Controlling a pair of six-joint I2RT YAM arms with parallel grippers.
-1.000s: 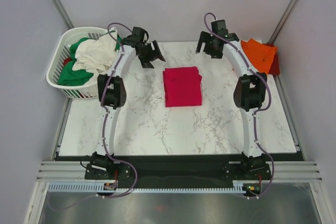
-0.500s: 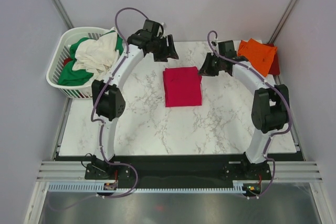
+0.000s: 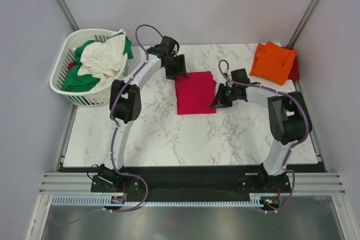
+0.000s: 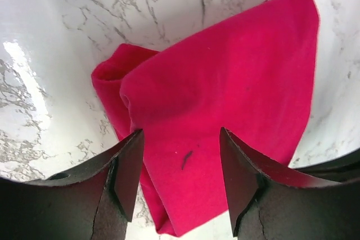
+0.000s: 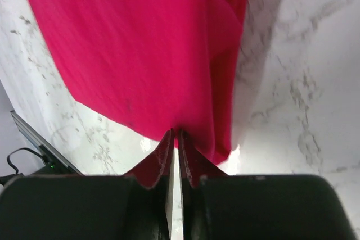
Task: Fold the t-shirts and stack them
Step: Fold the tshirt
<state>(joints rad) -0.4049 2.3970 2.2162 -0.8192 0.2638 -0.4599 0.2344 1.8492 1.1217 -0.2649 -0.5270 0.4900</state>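
A folded crimson-pink t-shirt (image 3: 195,94) lies flat at the middle of the marble table. My left gripper (image 3: 175,70) stands open over its far left corner. In the left wrist view the open gripper (image 4: 181,178) has the cloth (image 4: 225,82) showing between its two fingers. My right gripper (image 3: 218,102) sits low at the shirt's near right edge. In the right wrist view it (image 5: 176,134) is shut to a thin slit, its tips touching the hem of the shirt (image 5: 140,43). Whether cloth is pinched there does not show.
An orange t-shirt (image 3: 273,60) lies folded at the far right corner on a dark red one (image 3: 294,71). A white slatted basket (image 3: 59,80) beside the table's far left corner holds a cream-white shirt (image 3: 101,57) and a green one (image 3: 79,81).
Both arms swung in from the far edge to the crimson-pink shirt. The right gripper went from wide open to shut. The left gripper narrowed a little and is still open.
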